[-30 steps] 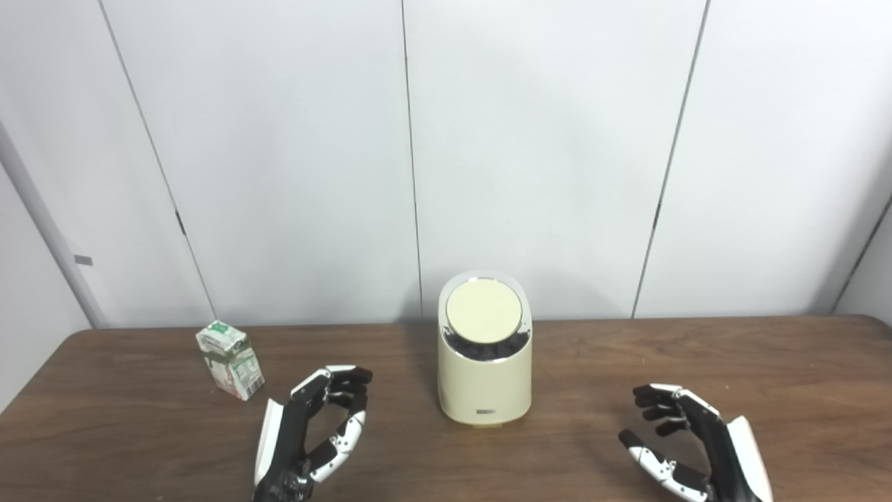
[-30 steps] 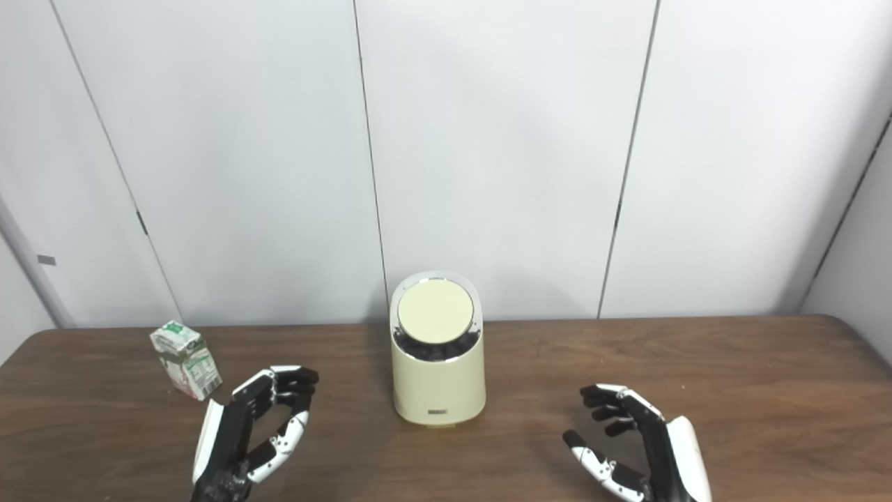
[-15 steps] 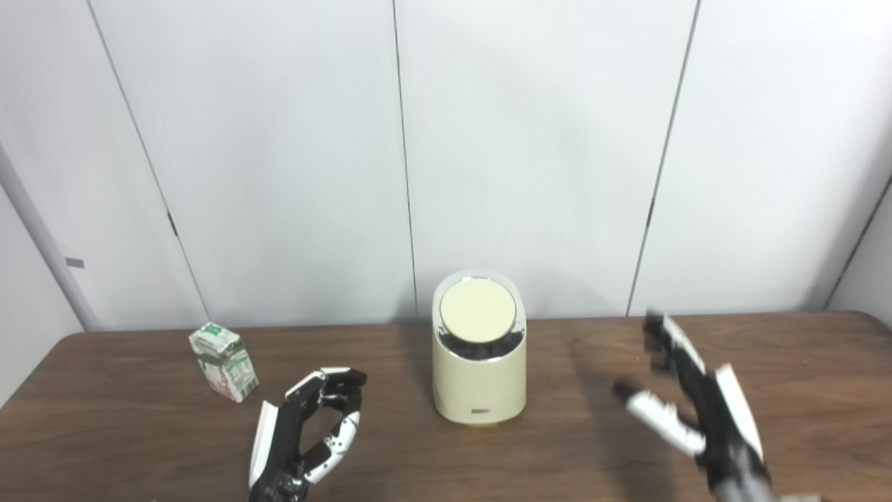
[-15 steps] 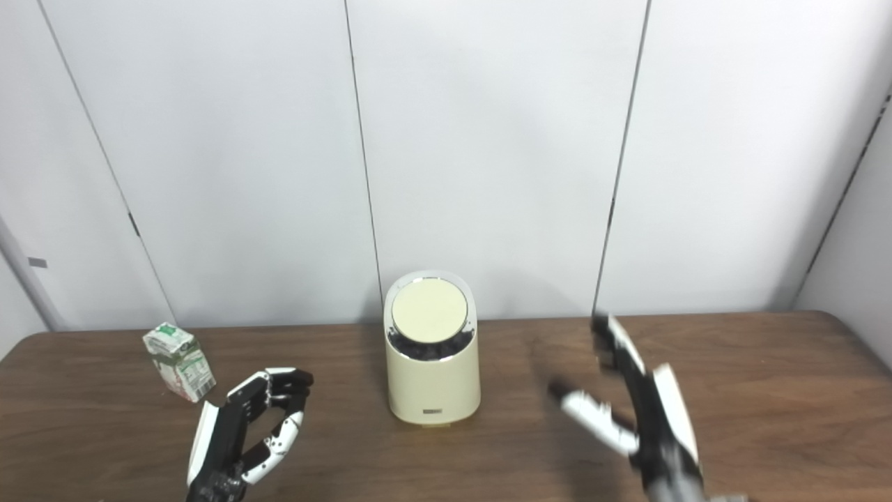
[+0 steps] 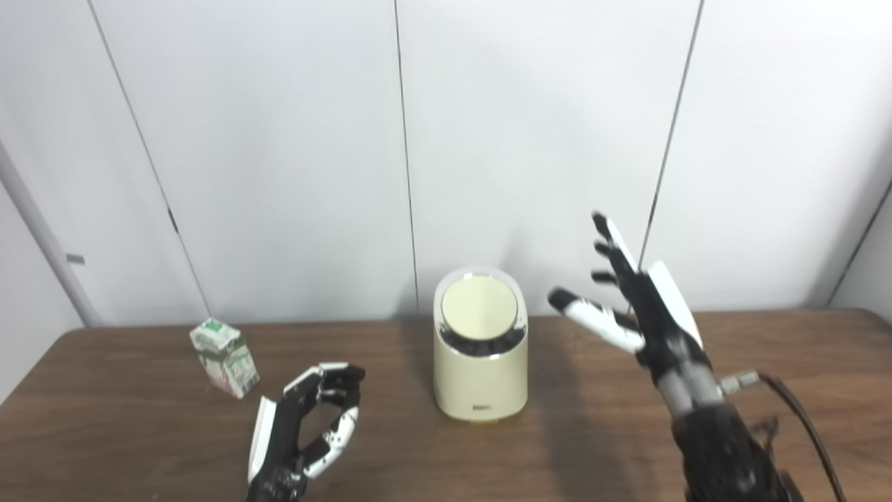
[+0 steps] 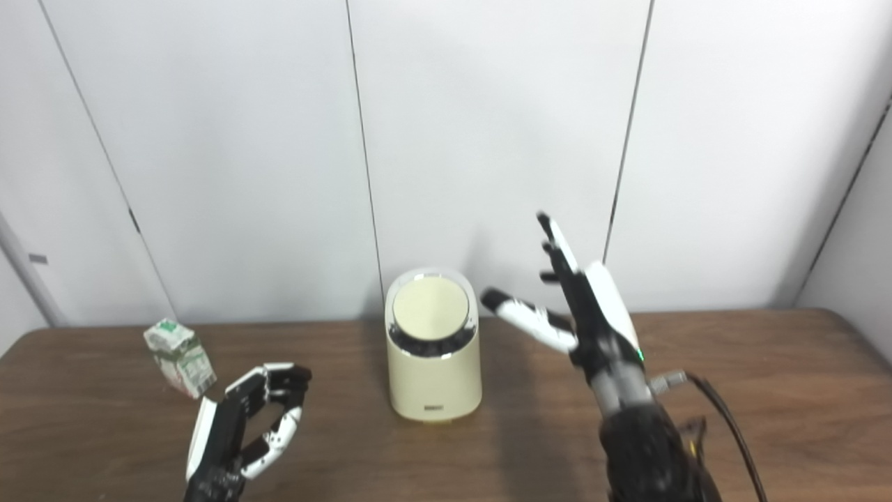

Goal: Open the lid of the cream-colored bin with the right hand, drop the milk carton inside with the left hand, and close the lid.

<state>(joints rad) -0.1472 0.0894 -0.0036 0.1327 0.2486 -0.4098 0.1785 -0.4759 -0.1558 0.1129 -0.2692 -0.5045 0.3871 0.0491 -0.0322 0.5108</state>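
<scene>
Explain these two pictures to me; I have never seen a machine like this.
Both pictures come from two cameras side by side on a humanoid robot's head, so they show one scene. The black-and-white shapes are its own hands. The right hand is raised beside the bin, fingers spread, holding nothing. The left hand hangs low over the table, fingers loosely curled, also empty. The bin's round lid is shut. A small milk carton stands at the left, untouched.

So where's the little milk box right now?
The milk carton stands on the table at the far left, away from the bin. The left hand is just in front of it, not touching.
</scene>
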